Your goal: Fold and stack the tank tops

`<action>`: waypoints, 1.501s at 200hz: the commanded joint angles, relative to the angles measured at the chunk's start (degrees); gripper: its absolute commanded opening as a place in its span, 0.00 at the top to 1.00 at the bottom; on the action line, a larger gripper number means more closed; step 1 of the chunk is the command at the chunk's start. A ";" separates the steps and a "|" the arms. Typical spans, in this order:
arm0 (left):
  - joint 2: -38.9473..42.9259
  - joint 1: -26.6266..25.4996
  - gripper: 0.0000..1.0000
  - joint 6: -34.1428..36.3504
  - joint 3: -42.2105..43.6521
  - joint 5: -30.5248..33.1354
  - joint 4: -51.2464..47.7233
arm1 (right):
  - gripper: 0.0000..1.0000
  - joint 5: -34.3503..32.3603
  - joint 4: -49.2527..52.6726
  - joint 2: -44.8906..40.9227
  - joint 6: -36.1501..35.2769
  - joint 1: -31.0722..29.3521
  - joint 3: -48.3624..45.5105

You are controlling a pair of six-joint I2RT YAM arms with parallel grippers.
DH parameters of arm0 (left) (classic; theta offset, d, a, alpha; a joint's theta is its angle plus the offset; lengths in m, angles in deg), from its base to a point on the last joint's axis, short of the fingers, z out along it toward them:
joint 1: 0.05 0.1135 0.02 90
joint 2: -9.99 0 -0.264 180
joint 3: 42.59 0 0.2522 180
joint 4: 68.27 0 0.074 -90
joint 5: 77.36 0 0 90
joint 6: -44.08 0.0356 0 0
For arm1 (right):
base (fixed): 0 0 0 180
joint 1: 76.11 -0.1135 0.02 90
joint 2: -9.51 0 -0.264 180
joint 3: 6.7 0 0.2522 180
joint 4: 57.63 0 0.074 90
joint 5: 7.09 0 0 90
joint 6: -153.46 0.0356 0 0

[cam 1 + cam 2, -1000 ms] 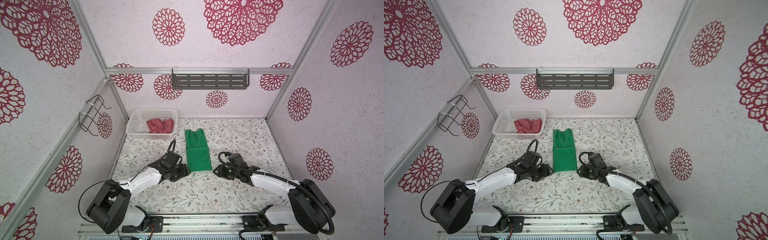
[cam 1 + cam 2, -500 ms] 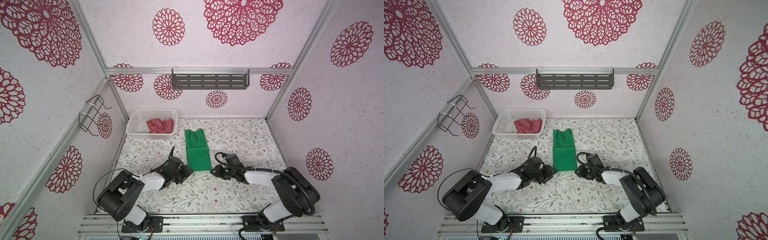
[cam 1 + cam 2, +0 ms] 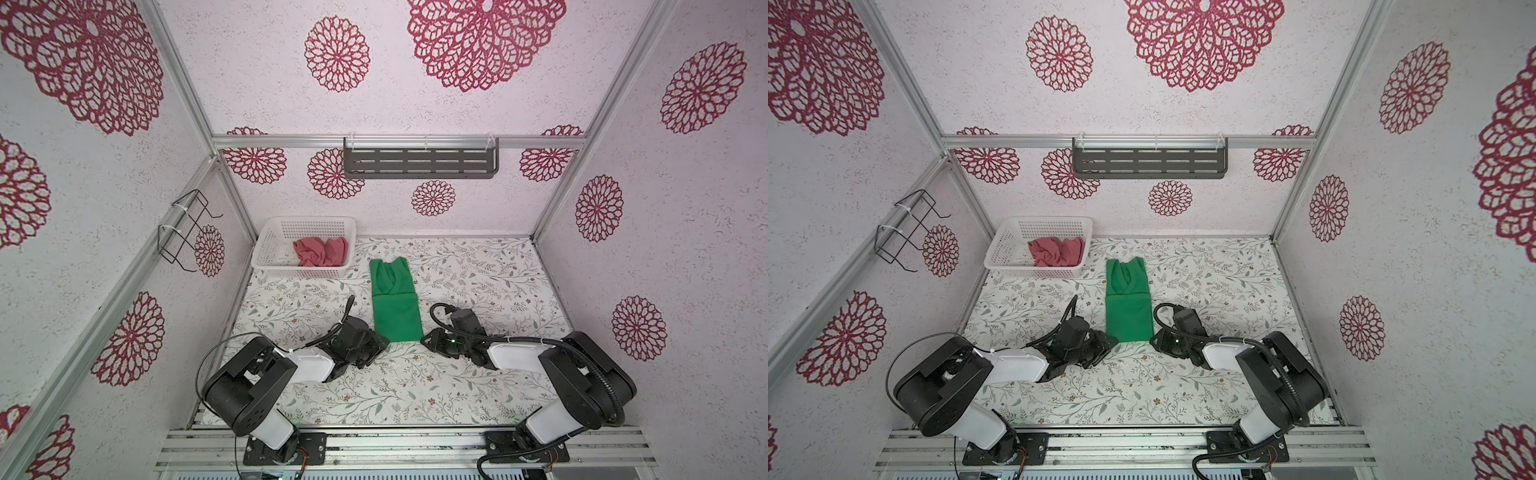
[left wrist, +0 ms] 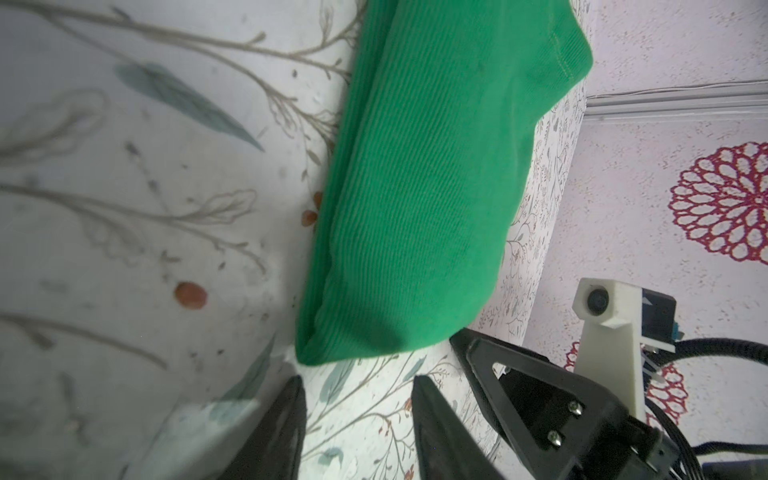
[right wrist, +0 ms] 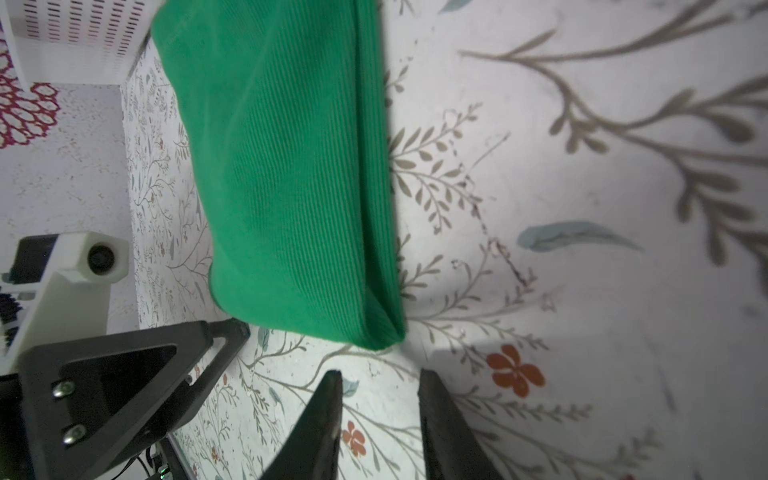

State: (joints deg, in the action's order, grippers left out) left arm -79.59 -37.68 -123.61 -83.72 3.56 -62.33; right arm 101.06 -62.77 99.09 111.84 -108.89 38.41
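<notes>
The green tank top (image 3: 395, 309) lay folded into a long strip, mid-frame on the table (image 3: 478, 274). The rose-red tank top (image 3: 320, 251) sat crumpled in the basket (image 3: 305, 272), at the table's upper left. The left gripper (image 4: 357, 380) and right gripper (image 5: 379, 374) stood parted and empty, each just short of a near hem corner (gaps narrow). A pinch might catch only the top layer, peeling the fold open, and uneven lifts could skew it. The hem's layer count was unclear, and the rose-red tank top's straps were buried.
</notes>
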 commanded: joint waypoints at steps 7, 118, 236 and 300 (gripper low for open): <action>0.07 -0.41 0.56 -0.76 2.75 4.75 -8.28 | 0.66 -1.10 -2.05 1.77 1.54 0.25 -0.42; -3.89 -0.25 0.71 1.74 0.03 7.07 -9.80 | 0.67 -1.02 -3.42 3.69 1.89 0.25 -0.77; -5.26 0.36 1.00 3.23 -1.99 6.94 -12.12 | 0.83 -1.01 -3.48 5.61 2.05 0.25 0.37; -2.23 -0.09 1.00 4.13 -1.94 7.26 -15.28 | 1.00 -0.83 0.30 1.64 1.31 -0.32 0.55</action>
State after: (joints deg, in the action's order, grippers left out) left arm -82.32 -37.76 -120.17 -87.22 8.45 -67.51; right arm 100.98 -68.30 103.33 113.57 -108.89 38.70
